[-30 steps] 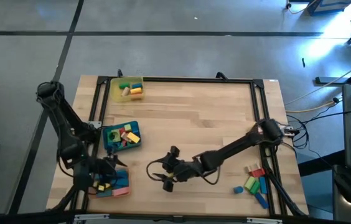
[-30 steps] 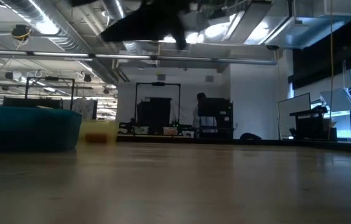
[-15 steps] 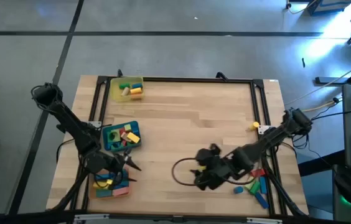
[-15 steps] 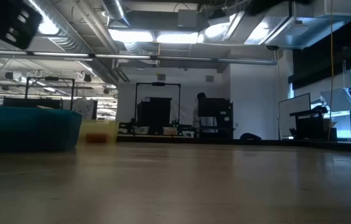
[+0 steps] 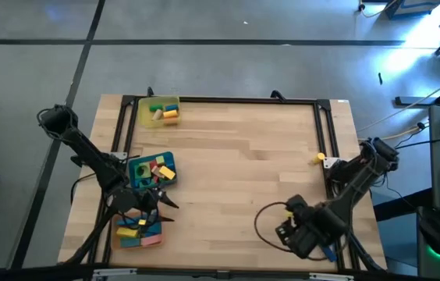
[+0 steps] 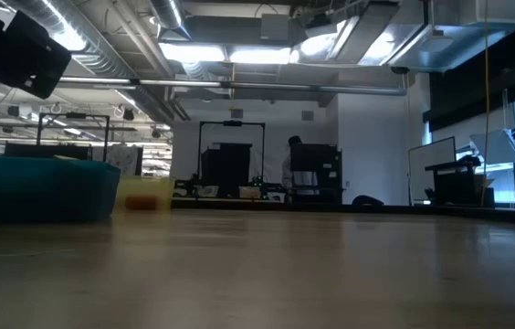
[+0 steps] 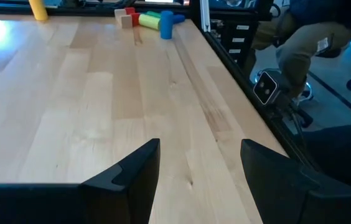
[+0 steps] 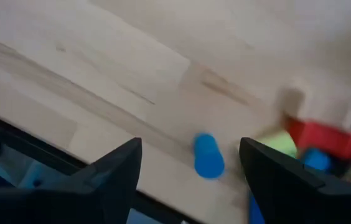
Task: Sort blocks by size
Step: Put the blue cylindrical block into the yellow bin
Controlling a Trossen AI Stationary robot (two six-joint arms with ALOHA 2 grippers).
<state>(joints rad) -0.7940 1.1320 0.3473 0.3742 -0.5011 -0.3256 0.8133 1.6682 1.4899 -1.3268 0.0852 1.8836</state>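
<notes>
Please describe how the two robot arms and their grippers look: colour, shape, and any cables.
Both arms are dark, nearly black, built of slim jointed segments with thicker round joints. The left gripper ends in two broad, flat, matte black fingers with angled tips. The right gripper has the same two dark fingers. A thin black cable loops beside the right arm's wrist. No markings are visible.

Dark jointed arms; looping black cables

Coloured blocks (image 7: 150,17) clustered, others in trays
</notes>
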